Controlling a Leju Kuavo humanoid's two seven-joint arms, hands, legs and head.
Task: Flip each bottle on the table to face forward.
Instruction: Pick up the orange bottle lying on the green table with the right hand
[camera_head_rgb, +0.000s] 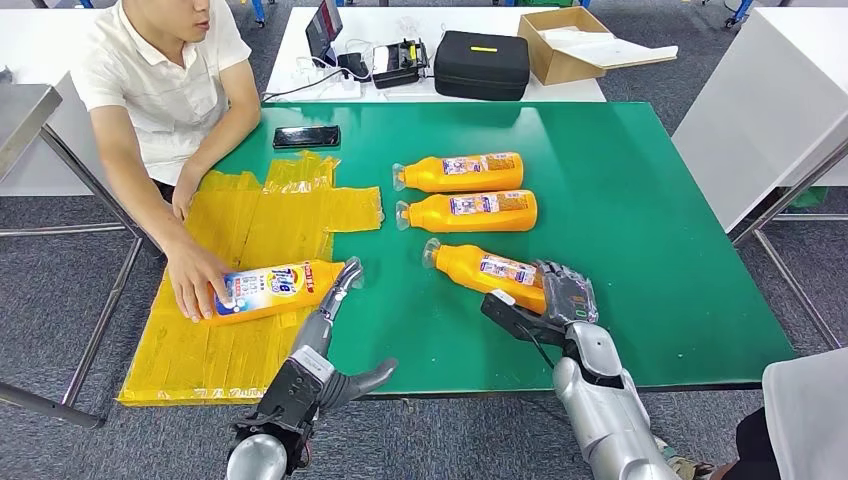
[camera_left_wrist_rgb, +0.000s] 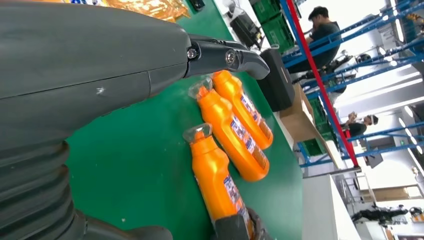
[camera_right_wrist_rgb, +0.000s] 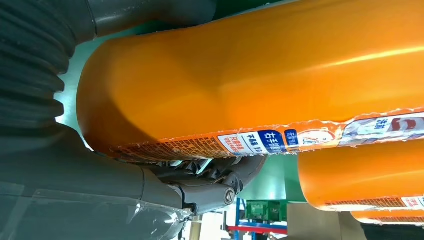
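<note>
Bottles lie on a green table: from the head view, the nearest bottle is gripped at its base by the right hand, while the left hand is held open beside a fourth bottle, pressed down by a person's hand. From the left wrist, three bottles are seen in a row. From the right wrist, fingers are seen clamped under the bottle.

Three bottles lie side by side in a row on the table, the nearest held by the right robot hand. To their left, a fourth bottle lies on a plastic sheet under a person's hand.
</note>
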